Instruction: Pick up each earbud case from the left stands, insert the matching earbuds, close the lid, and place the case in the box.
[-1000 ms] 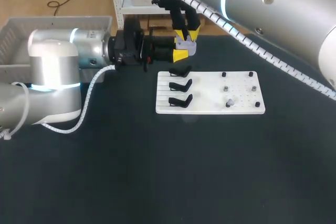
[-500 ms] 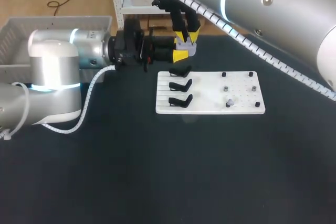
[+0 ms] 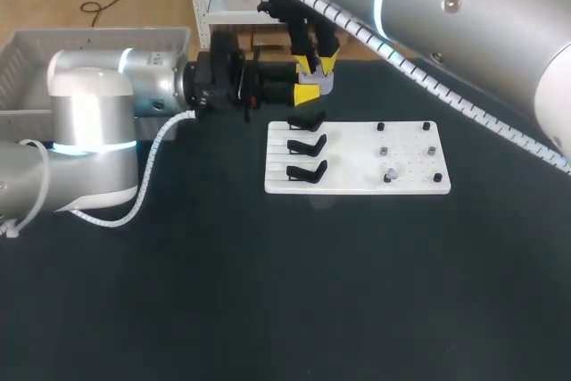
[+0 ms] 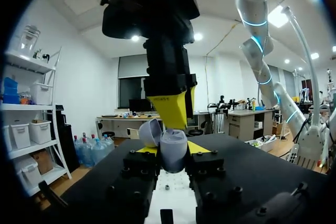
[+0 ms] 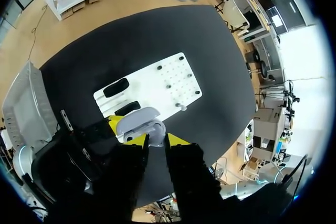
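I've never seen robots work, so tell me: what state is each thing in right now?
Case: lid open, held off the table.
Left gripper: shut on the case.
Right gripper: poised just above the case.
Stands: all three empty.

— Where is a hand finding room?
— Across the near half of the table (image 3: 268, 301) and to the right of the white board (image 3: 357, 180).
— And what is blocking?
— The left gripper (image 3: 308, 92), clamping the earbud case (image 4: 173, 150), and the right gripper (image 3: 316, 63) are crowding together just behind the black stands (image 3: 306, 144). The left arm (image 3: 94, 131) is filling the left side beside the basket (image 3: 27, 51).
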You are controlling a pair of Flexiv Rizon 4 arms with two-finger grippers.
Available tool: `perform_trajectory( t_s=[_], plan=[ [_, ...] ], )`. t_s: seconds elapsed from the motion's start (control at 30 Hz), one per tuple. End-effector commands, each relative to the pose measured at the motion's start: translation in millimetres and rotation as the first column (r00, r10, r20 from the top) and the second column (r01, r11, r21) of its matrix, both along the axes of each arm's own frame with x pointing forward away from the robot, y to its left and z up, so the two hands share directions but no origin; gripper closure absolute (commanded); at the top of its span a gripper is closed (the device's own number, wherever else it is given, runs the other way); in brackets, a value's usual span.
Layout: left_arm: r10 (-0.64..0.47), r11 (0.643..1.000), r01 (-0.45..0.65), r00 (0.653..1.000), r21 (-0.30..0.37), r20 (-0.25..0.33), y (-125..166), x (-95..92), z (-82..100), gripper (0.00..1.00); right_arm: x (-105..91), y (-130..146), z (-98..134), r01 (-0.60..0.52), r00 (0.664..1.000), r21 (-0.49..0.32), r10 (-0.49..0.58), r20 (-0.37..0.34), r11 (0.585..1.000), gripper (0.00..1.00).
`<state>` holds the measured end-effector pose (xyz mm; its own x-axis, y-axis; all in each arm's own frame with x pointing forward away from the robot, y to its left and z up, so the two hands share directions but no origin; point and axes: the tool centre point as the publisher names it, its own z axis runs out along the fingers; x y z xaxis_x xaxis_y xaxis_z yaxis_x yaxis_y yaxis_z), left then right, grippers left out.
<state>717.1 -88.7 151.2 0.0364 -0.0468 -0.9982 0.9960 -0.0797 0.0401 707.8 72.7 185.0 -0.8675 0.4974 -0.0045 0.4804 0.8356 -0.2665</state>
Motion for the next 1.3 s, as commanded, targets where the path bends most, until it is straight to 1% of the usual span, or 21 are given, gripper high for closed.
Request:
perform_trajectory(
  t_s=[0.03, 0.17, 0.3, 0.37, 0.4, 0.43, 0.5, 0.57, 0.63, 0.7, 0.73, 0.77, 0.83, 0.9, 0.93, 1.03, 1.07, 1.13, 1.17, 1.23, 1.3],
  plan=[
    [0.005, 1.0, -0.005, 1.0, -0.001, 0.002, -0.5, -1.5, -0.5, 1.0, 10.1, 2.4, 5.5, 0.014, 1.0, 0.005, -0.014, -0.024, 1.0, 0.0],
    [0.005, 1.0, -0.005, 1.0, -0.001, 0.002, -0.5, -1.5, -0.5, 1.0, 6.2, -3.0, 17.9, 0.032, 0.999, 0.056, -0.032, -0.009, 0.998, 0.0],
    [0.005, 1.0, -0.005, 1.0, -0.001, 0.002, -0.5, -1.5, -0.5, 1.0, -4.1, -12.9, 35.3, 0.042, 0.999, 0.144, -0.044, 0.012, 0.989, 0.0],
    [0.005, 1.0, -0.005, 1.0, -0.001, 0.002, -0.5, -1.5, -0.5, 1.0, -11.4, -18.7, 45.1, 0.023, 0.999, 0.194, -0.031, 0.039, 0.981, 0.01],
    [0.005, 1.0, -0.005, 1.0, -0.001, 0.002, -0.5, -1.5, -0.5, 1.0, -15.4, -21.2, 49.9, 0.001, 0.998, 0.225, -0.015, 0.062, 0.974, 0.01],
    [0.005, 1.0, -0.005, 1.0, -0.001, 0.002, -0.5, -1.5, -0.5, 1.0, -20.4, -23.9, 55.8, -0.025, 0.994, 0.254, -0.002, 0.108, 0.967, 0.01],
    [0.005, 1.0, -0.005, 1.0, -0.001, 0.002, -0.5, -1.5, -0.5, 1.0, -30.4, -29.1, 65.5, -0.08, 0.983, 0.283, 0.028, 0.183, 0.956, 0.04],
    [0.005, 1.0, -0.005, 1.0, -0.001, 0.002, -0.5, -1.5, -0.5, 1.0, -39.1, -34.4, 71.7, -0.107, 0.969, 0.31, 0.03, 0.244, 0.945, 0.14],
    [0.005, 1.0, -0.005, 1.0, -0.001, 0.002, -0.5, -1.5, -0.5, 1.0, -45.3, -39.5, 73.6, -0.119, 0.958, 0.33, 0.021, 0.286, 0.936, 0.2],
    [0.005, 1.0, -0.005, 1.0, -0.001, 0.002, -0.5, -1.5, -0.5, 1.0, -50.1, -45.5, 71.8, -0.122, 0.948, 0.346, 0.007, 0.318, 0.93, 0.2],
    [0.005, 1.0, -0.005, 1.0, -0.001, 0.002, -0.5, -1.5, -0.5, 1.0, -52.3, -48.0, 70.8, -0.124, 0.942, 0.346, 0.001, 0.335, 0.93, 0.21],
    [0.005, 1.0, -0.005, 1.0, -0.001, 0.002, -0.5, -1.5, -0.5, 1.0, -54.8, -50.4, 69.7, -0.128, 0.937, 0.346, -0.001, 0.349, 0.929, 0.24],
    [0.005, 1.0, -0.005, 1.0, -0.001, 0.002, -0.5, -1.5, -0.5, 1.0, -60.3, -55.6, 67.5, -0.131, 0.925, 0.339, -0.008, 0.38, 0.932, 0.25],
    [0.005, 1.0, -0.005, 1.0, -0.001, 0.002, -0.5, -1.5, -0.5, 1.0, -65.0, -60.6, 64.6, -0.133, 0.918, 0.334, -0.011, 0.397, 0.933, 0.25],
    [0.005, 1.0, -0.005, 1.0, -0.001, 0.002, -0.5, -1.5, -0.5, 1.0, -67.5, -64.9, 62.1, -0.132, 0.915, 0.337, -0.016, 0.403, 0.932, 0.29],
    [0.005, 1.0, -0.005, 1.0, -0.001, 0.002, -0.5, -1.5, -0.5, 1.0, -72.0, -76.6, 57.9, -0.12, 0.91, 0.374, -0.049, 0.411, 0.919, 0.33],
    [0.005, 1.0, -0.005, 1.0, -0.001, 0.002, -0.5, -1.5, -0.5, 1.0, -72.9, -79.2, 57.3, -0.117, 0.91, 0.385, -0.057, 0.412, 0.916, 0.32],
    [0.005, 1.0, -0.005, 1.0, -0.001, 0.002, -0.5, -1.5, -0.5, 1.0, -74.5, -88.3, 55.5, -0.098, 0.909, 0.434, -0.097, 0.405, 0.896, 0.18],
    [0.005, 1.0, -0.005, 1.0, -0.001, 0.002, -0.5, -1.5, -0.5, 1.0, -74.8, -90.5, 55.0, -0.095, 0.908, 0.443, -0.105, 0.406, 0.892, 0.13],
    [0.005, 1.0, -0.005, 1.0, -0.001, 0.002, -0.5, -1.5, -0.5, 1.0, -76.3, -97.5, 52.7, -0.088, 0.905, 0.485, -0.133, 0.404, 0.87, 0.13],
    [0.005, 1.0, -0.005, 1.0, -0.001, 0.002, -0.5, -1.5, -0.5, 1.0, -77.0, -100.7, 50.5, -0.088, 0.906, 0.503, -0.141, 0.4, 0.86, 0.12]
  ],
)
